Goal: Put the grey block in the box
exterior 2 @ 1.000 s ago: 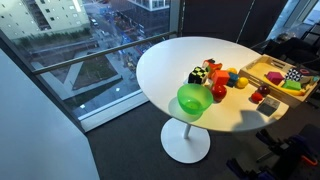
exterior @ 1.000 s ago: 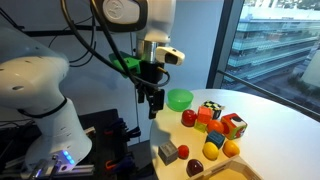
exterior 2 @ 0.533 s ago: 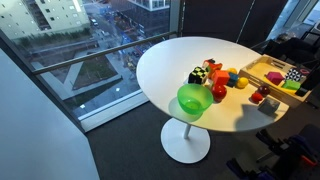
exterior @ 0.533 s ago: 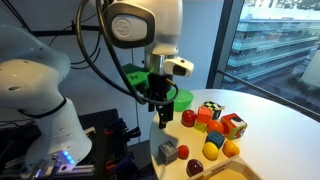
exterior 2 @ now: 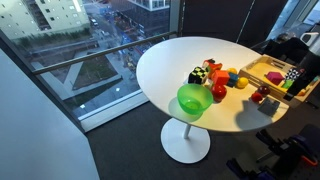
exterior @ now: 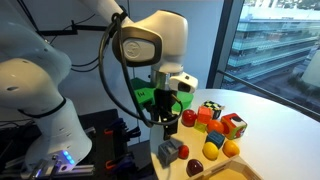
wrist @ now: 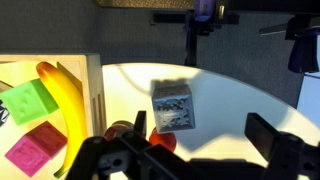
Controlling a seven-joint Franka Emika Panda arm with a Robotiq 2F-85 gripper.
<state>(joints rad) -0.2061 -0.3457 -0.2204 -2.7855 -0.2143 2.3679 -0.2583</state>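
The grey block [wrist: 172, 105] sits mid-frame, the box [wrist: 92, 95] at left. The gripper [exterior: 162, 120] hangs wide open, empty.

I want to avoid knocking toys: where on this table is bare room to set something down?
The wide bare stretch of the table on the window side, beyond the green bowl and the toys. It is crowded between the toys, the grey block and the box.

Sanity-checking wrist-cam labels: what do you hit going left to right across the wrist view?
Bright green square block → yellow toy banana → wall of the pale beige box → grey cube-shaped block.
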